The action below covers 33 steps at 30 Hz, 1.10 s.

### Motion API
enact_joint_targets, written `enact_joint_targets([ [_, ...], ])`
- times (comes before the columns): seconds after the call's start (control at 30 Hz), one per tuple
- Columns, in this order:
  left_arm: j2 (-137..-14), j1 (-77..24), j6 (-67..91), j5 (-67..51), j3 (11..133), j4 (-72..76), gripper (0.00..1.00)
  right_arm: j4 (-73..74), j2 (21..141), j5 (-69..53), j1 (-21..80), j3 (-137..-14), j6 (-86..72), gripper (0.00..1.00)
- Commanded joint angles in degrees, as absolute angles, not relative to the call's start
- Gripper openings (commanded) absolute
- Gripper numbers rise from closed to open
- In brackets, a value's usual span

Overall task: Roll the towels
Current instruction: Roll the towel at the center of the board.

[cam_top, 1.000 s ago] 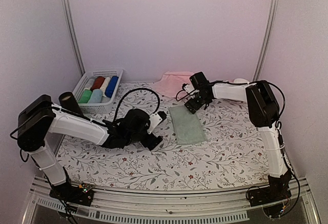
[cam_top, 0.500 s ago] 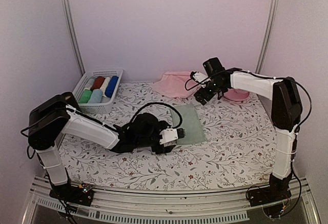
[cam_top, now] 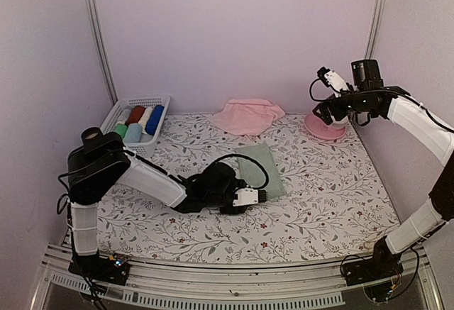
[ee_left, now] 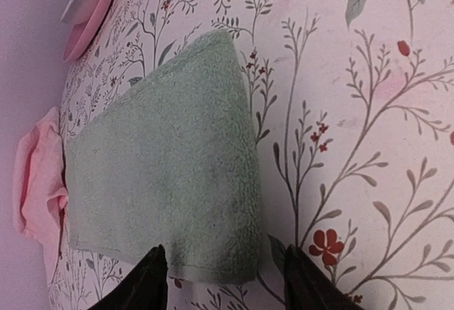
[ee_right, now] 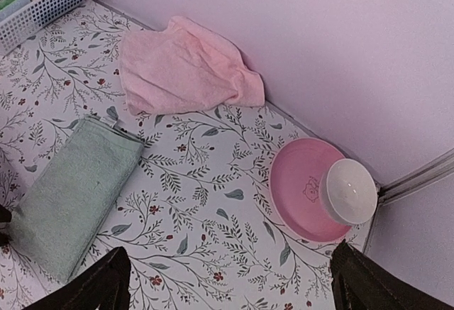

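The pale mint green towel (cam_top: pixel 266 168) lies flat, folded into a strip, in the middle of the table. It also shows in the left wrist view (ee_left: pixel 163 168) and the right wrist view (ee_right: pixel 71 189). The pale pink towel (cam_top: pixel 245 116) lies crumpled at the back wall, also in the right wrist view (ee_right: pixel 184 69). My left gripper (cam_top: pixel 261 196) is low at the green towel's near short end, open, with its jaws (ee_left: pixel 224 267) astride that end's corner and nothing held. My right gripper (cam_top: pixel 323 96) is raised high at the back right, wide open and empty (ee_right: pixel 227 285).
A white basket (cam_top: pixel 135 124) of rolled cloths stands at the back left. A pink saucer (cam_top: pixel 325 128) with a white cup (ee_right: pixel 351 191) sits at the back right, below my right gripper. The left arm's cable loops over the table near the green towel.
My left gripper has slid right to the green towel's near end. My right gripper has left the towel's far end, lifting up and right to above the saucer.
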State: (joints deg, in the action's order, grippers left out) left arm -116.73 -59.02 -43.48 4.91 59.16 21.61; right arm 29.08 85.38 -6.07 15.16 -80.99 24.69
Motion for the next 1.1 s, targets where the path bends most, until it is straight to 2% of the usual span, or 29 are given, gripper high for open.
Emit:
enact_joint_targets([
  [0.0,-119.5,-60.1,-43.9,5.0,61.6,18.7,0.53,27.4,82.4,-12.3,13.6,-77.0,25.7,0.99],
  [0.17,-121.0,-60.3,-43.0,4.5,62.9,16.7,0.33,23.5,78.3,-16.7,13.6,-71.2,30.0,0.99],
  [0.43,-121.5,-60.0,-39.4,4.5,64.2,14.7,0.0,16.6,72.5,-32.3,14.2,-58.4,42.4,1.0],
  [0.73,-116.0,-56.4,-32.0,-8.9,62.3,11.8,0.0,12.9,72.3,-37.2,22.3,-44.0,64.9,0.95],
  [0.93,-115.3,-51.4,-25.7,-20.0,63.5,8.5,0.0,8.4,76.0,-36.6,26.7,-39.9,68.8,0.9],
  [1.07,-116.2,-49.0,-22.4,-25.2,64.9,7.3,0.0,3.3,78.9,-31.0,31.1,-37.6,69.2,0.85],
])
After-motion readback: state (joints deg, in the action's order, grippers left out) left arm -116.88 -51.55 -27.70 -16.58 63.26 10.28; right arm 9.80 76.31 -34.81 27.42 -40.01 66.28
